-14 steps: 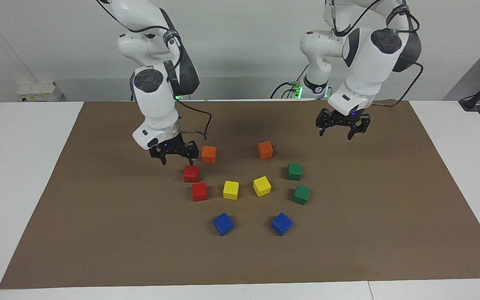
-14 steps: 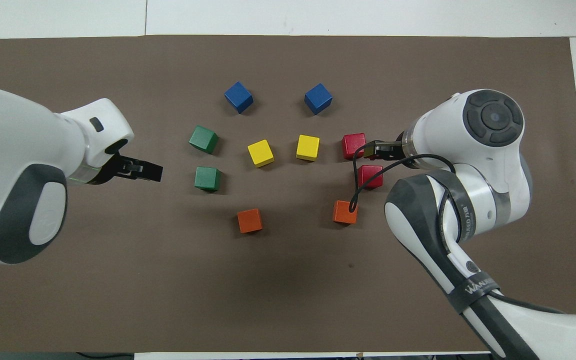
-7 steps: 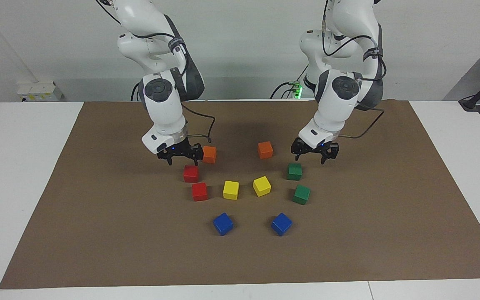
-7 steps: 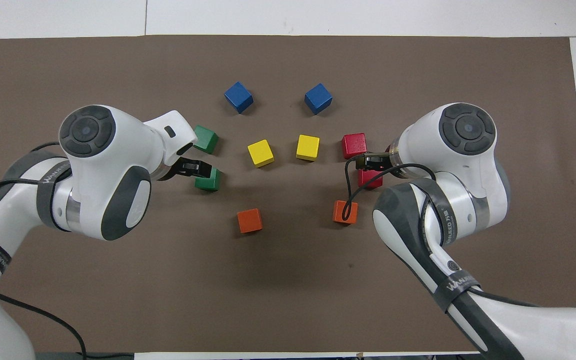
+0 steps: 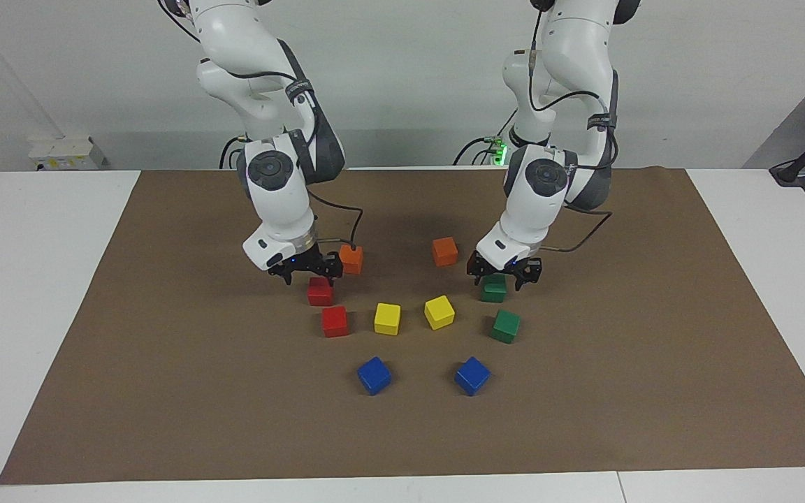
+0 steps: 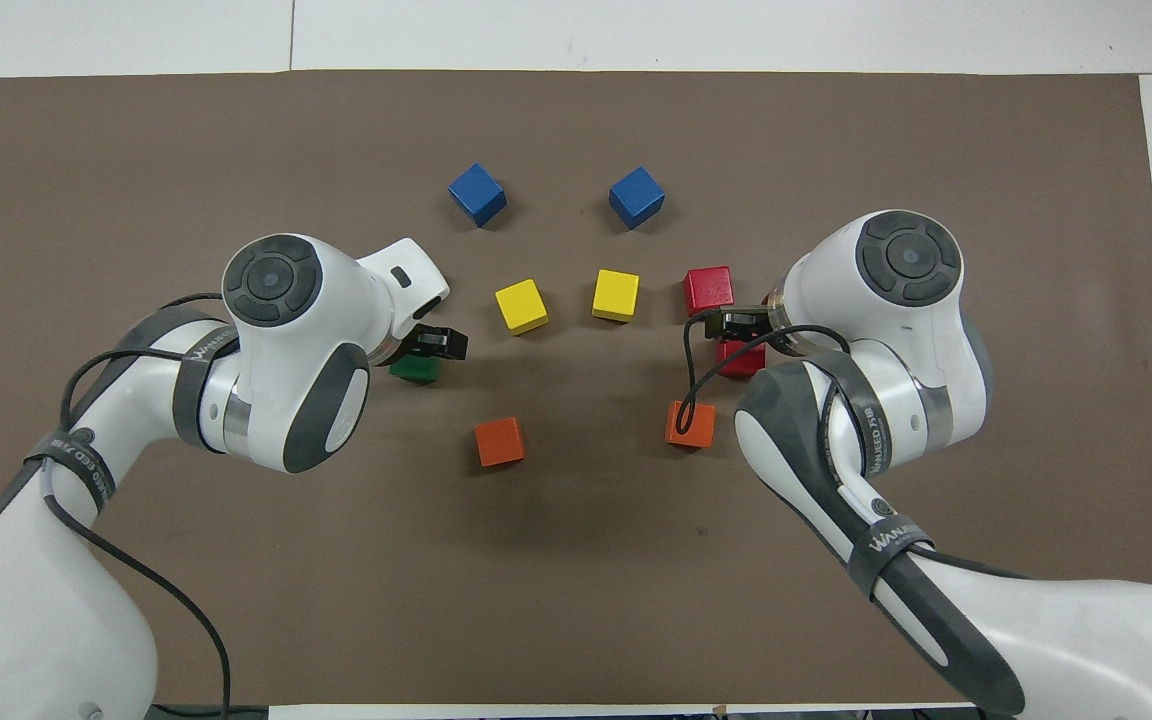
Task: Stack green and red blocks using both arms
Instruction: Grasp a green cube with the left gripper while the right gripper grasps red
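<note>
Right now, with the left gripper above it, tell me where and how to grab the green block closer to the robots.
Grip the green block across two opposite flat side faces, coming straight down. It sits flat on the mat with space all round: the other green block and the orange block stand apart. The left gripper is open and just above it, so lowering looks enough.

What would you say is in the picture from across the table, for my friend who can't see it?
Two white robot arms lower open claws: the left claw over a green block, the right claw just above a red block. Nothing is stacked yet; orange, yellow and blue blocks lie around.
</note>
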You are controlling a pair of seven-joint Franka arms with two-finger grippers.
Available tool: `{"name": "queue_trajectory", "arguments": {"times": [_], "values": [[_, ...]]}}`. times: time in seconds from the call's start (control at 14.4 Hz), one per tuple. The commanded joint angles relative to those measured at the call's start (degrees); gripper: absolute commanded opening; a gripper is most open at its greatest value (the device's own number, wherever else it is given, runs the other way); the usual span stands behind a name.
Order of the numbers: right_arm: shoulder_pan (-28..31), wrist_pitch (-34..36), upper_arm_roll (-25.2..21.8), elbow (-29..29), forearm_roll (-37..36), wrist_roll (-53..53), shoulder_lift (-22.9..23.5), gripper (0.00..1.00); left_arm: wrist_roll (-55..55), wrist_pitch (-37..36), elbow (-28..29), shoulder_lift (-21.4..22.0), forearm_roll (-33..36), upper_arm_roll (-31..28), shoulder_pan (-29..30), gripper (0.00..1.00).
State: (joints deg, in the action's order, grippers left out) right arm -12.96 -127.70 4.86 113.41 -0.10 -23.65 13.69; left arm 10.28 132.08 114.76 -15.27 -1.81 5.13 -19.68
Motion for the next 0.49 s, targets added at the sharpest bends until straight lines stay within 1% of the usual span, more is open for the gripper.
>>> {"name": "queue_trajectory", "arguments": {"times": [0.0,0.28,0.42], "values": [[-0.57,-2.55,-0.03,0.41,0.81,-2.10,1.34,0.99,-2.00,1.43,0.38,-0.55,0.84,-0.91,-0.01,1.00],[-0.84,-3.70,-0.03,0.58,0.80,-2.28,2.48,0.99,-2.37,1.78,0.82,-1.25,0.84,-0.91,-0.54,1.00],[-1.27,-5.36,-0.03,1.55,0.80,-2.28,2.84,0.99,-2.37,2.48,1.52,-1.26,0.84,-1.00,-0.63,1.00]]}}
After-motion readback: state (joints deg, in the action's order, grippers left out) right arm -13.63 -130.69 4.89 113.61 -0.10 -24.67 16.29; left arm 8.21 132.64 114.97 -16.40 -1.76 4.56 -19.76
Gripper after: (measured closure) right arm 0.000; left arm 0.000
